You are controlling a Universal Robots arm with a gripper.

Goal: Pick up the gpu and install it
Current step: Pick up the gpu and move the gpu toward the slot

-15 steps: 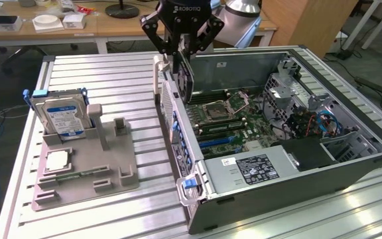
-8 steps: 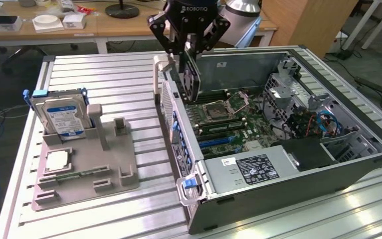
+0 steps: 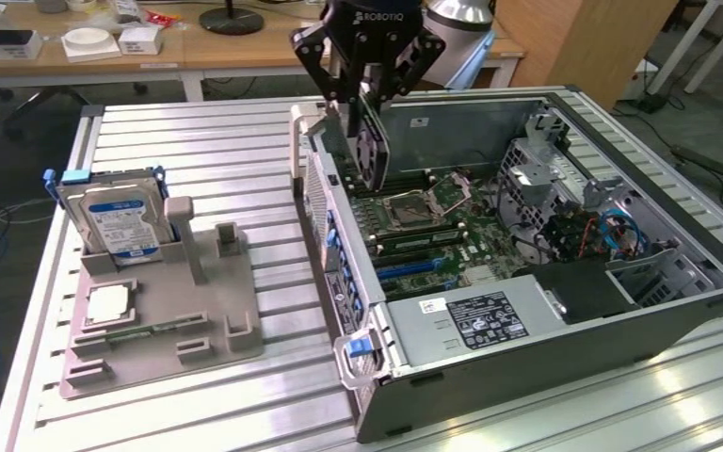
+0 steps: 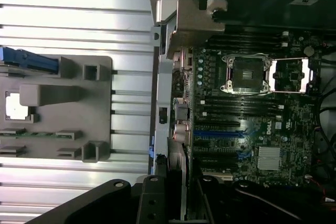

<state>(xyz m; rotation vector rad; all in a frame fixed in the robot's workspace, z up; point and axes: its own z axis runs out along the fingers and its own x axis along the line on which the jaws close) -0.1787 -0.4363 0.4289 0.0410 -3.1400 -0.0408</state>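
Black gripper point(image 3: 368, 94) fingers are partly closed, pinching the upper edge of the gpu point(image 3: 369, 151), so the card hangs on edge below them, slightly tilted, with its silvery metal bracket point(image 3: 327, 141) towards the case's rear wall. In the wrist view the gripper point(image 4: 178, 205) frames the gpu point(image 4: 177, 174) edge-on above the board. The card hangs over the far part of the motherboard point(image 3: 443, 235), near the open CPU socket point(image 3: 414, 205) and short of the blue expansion slots point(image 3: 406, 268), which lie nearer the camera; whether its lower edge touches anything I cannot tell. Around it stands the open computer case point(image 3: 663, 311) on the slatted bench point(image 3: 211, 141). Well apart, at the exterior view's left, a grey fixture point(image 3: 211, 320) holds a hard drive point(image 3: 117, 221). The risks, as I judge them, lie in alignment. A tilted card may meet a slot at an angle and jam. The bracket could snag on the rear wall. A card held by one thin edge may swing or slip. A wrong descent could strike the exposed socket.
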